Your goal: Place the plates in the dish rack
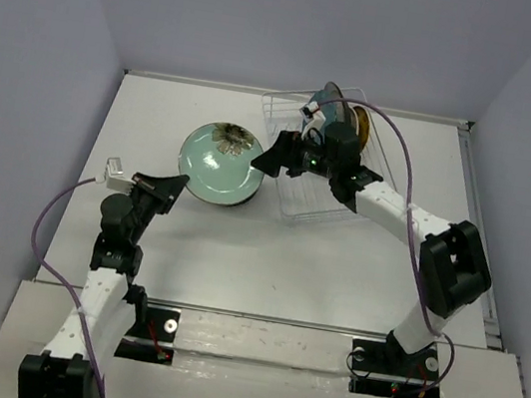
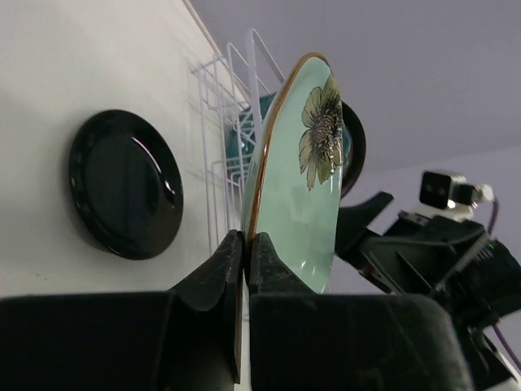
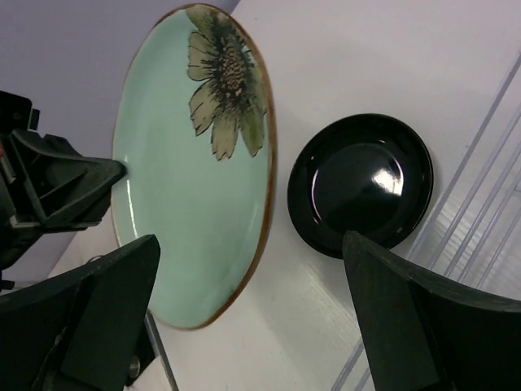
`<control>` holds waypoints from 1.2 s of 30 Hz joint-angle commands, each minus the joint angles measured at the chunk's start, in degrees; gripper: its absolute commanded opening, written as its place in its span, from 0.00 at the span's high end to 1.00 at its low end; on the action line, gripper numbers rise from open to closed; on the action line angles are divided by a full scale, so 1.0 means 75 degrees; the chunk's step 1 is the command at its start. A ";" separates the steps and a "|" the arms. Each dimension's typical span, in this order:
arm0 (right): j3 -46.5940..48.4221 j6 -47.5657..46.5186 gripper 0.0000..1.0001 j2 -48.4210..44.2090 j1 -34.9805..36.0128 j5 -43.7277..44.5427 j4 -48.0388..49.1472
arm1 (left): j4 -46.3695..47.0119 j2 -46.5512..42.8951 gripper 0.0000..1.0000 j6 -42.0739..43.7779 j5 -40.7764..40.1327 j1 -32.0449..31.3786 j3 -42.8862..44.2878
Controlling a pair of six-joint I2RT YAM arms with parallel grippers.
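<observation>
A pale green plate (image 1: 219, 163) with a flower mark is held tilted above the table, its brown rim pinched in my left gripper (image 1: 180, 184), which is shut on it (image 2: 246, 243). Below it a small glossy black plate (image 2: 126, 183) lies flat on the table (image 3: 361, 183). My right gripper (image 1: 259, 164) stands wide open at the green plate's (image 3: 191, 163) opposite edge, with the rim between its fingers (image 3: 114, 309) but not touching them. The dish rack (image 1: 286, 197) is at the back right. A teal plate (image 1: 325, 108) and an amber plate (image 1: 361, 123) stand upright in it.
The rack's white wires (image 2: 232, 106) rise just behind the green plate. The right arm (image 2: 431, 252) is close on the plate's far side. Grey walls enclose the white table (image 1: 156, 121) on three sides.
</observation>
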 commanded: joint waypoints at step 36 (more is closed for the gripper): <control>0.3988 -0.5984 0.93 0.1016 -0.0259 0.8209 -0.0643 | -0.3526 -0.0023 0.01 0.5751 0.0092 -0.1924 0.3159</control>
